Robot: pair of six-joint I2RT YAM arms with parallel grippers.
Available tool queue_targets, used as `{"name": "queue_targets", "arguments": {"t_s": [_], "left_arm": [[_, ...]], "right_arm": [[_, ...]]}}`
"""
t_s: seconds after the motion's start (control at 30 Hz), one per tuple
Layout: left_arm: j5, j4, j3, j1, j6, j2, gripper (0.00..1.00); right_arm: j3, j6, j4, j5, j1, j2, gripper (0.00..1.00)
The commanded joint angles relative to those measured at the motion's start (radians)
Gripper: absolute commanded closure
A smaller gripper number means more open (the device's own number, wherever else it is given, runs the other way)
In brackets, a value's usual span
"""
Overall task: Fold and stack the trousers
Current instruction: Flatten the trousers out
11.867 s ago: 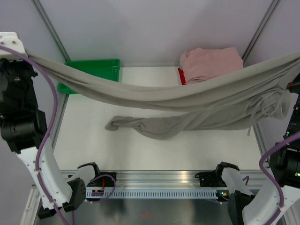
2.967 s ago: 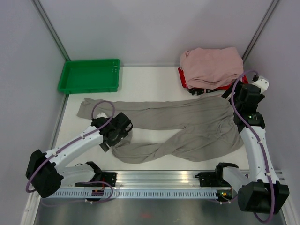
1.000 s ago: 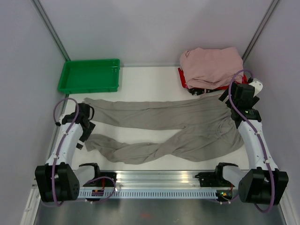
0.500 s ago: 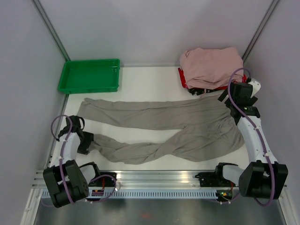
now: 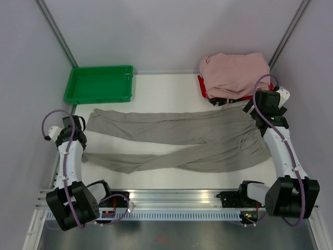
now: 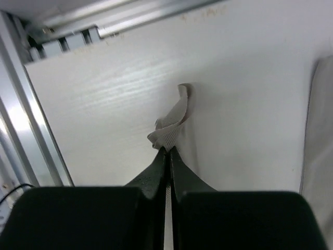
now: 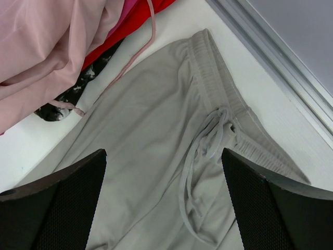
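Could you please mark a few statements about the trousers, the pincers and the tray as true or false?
1. The left pincer is shut on a leg end of the trousers. True.
2. The right pincer grips the waistband. False: it hangs open above the waistband, holding nothing.
3. The pink garments lie in the green tray. False: they are piled at the far right; the tray sits far left.
4. The trousers lie unfolded, full length across the table. True.
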Motion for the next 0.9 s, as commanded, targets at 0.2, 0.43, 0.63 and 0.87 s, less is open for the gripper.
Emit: {"name": "queue_targets", "arguments": {"t_s": [0.2,0.43,0.63,0.87], "left_arm": [[-0.305,0.042,0.104,0.075,0.198,0.066,0.94],[-0.290,0.181,0.103,0.102,0.385,0.128,0.24],[-0.169,0.188,0.090,0.100,0.422,0.117,0.00],[0.027,0.239,0.122,0.100,0.477,0.134,0.00]], "right_arm": [[0.085,0.044,-0.007,0.028,0.007,0.060,0.02],[0.118,0.095,-0.079,0.064,0.000,0.089,0.02],[0.126,0.153,-0.341,0.068,-0.116,0.066,0.02],[0.049,0.227,-0.548,0.077,-0.233,-0.150,0.02]]}}
